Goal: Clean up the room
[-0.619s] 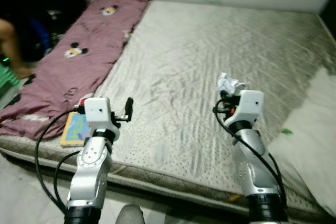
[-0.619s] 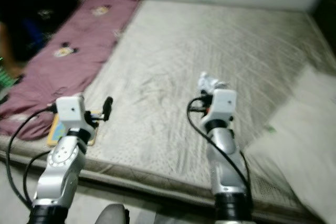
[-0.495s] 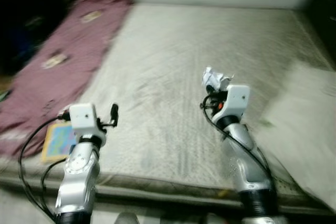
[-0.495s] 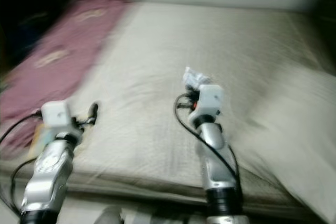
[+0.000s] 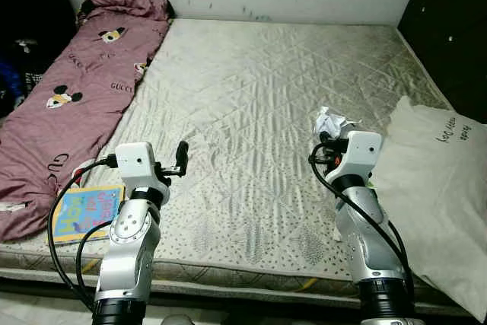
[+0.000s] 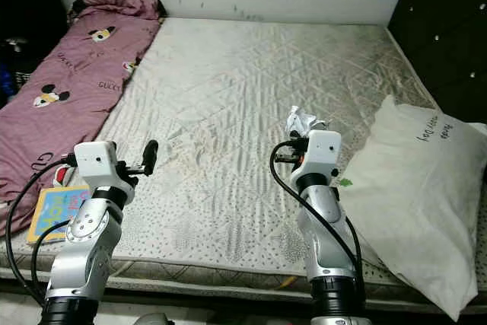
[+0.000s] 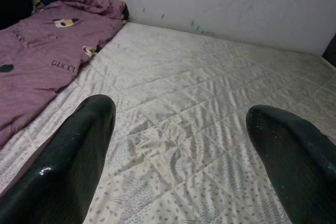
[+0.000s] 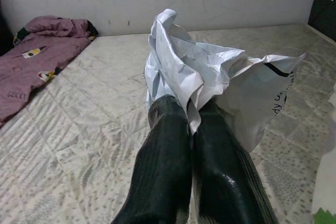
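A wide bed with a pale grey quilted mattress (image 5: 266,81) lies before the robot, running back to a white wall. The right hand (image 8: 190,124) is held up over the mattress's near right part, its two black fingers (image 8: 163,145) pressed together and clamped on a crumpled white plastic wrapper with black print (image 8: 210,77); the wrapper sticks up above the fingertips, clear of the mattress. In the left eye view the same wrapper (image 5: 330,122) shows just above the silver right wrist.

The left hand (image 7: 181,129) hovers over the mattress's near left part, its fingers (image 7: 79,140) spread wide apart and holding nothing.

Along the mattress's left edge stretches a mauve blanket printed with cartoon mouse heads and lettering (image 5: 72,89), bunched into a heap at the far corner by the wall. At the mattress's near left corner, touching the blanket's near end, a flat colourful children's book with a yellow border (image 5: 84,212) lies face up. On the mattress's right side rests a large off-white pillow with small dark writing (image 5: 437,188), its near end hanging past the mattress edge. A small green mark shows on the pillow itself, at its left edge. A dark padded panel (image 5: 456,28) stands beyond the mattress's right side.
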`<state>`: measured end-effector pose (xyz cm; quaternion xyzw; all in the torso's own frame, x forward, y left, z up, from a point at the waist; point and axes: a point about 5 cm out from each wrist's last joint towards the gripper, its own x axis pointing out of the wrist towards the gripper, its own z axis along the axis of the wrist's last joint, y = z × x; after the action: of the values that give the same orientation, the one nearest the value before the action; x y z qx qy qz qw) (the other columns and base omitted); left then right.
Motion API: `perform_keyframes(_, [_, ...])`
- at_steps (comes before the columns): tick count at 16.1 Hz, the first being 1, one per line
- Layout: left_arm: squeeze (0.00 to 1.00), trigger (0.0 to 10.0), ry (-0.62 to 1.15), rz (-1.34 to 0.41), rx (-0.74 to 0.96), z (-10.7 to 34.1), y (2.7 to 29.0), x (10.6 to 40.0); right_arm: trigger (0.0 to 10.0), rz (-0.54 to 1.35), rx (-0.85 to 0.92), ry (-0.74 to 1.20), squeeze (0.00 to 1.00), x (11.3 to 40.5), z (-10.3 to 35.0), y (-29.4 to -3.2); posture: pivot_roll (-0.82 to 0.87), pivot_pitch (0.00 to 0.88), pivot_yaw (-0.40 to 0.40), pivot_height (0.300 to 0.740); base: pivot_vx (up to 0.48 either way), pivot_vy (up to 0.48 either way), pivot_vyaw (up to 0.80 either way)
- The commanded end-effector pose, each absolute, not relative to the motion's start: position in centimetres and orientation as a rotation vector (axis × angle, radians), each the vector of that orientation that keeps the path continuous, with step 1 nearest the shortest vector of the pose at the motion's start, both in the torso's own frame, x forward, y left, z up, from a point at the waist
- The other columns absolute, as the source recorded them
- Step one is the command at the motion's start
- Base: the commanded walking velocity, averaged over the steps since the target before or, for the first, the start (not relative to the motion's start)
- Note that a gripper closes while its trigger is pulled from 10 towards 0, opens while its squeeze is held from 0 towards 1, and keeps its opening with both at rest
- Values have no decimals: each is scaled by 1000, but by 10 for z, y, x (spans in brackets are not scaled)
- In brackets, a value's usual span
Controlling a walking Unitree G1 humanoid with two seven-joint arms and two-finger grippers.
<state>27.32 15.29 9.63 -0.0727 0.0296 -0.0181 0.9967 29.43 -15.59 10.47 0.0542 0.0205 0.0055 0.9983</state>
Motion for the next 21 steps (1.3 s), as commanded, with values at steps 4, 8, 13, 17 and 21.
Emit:
perform_keyframes(4, [0, 10000, 80, -35, -155, 93, 153, 273, 10000, -2, 118, 83, 0, 295, 99, -155, -128, 0, 21, 740, 0, 166, 0])
perform_keyframes(8, [0, 10000, 83, -33, -170, 93, 152, 274, 10000, 38, 129, 89, 0, 296, 100, -150, -130, 0, 20, 740, 0, 480, 0])
perform_keyframes(13, [0, 10000, 83, -31, -181, 93, 152, 275, 10000, 43, 156, 90, 0, 296, 100, -149, -130, 0, 19, 740, 0, 480, -308])
perform_keyframes(17, [0, 10000, 84, -30, -183, 93, 153, 276, 10000, 49, 157, 90, 0, 297, 100, -148, -131, 0, 22, 740, 0, 480, 0])
perform_keyframes(21, [0, 10000, 77, -34, -182, 95, 151, 278, 10000, 52, 160, 99, 0, 297, 99, -146, -127, 0, 22, 740, 0, 480, -298])
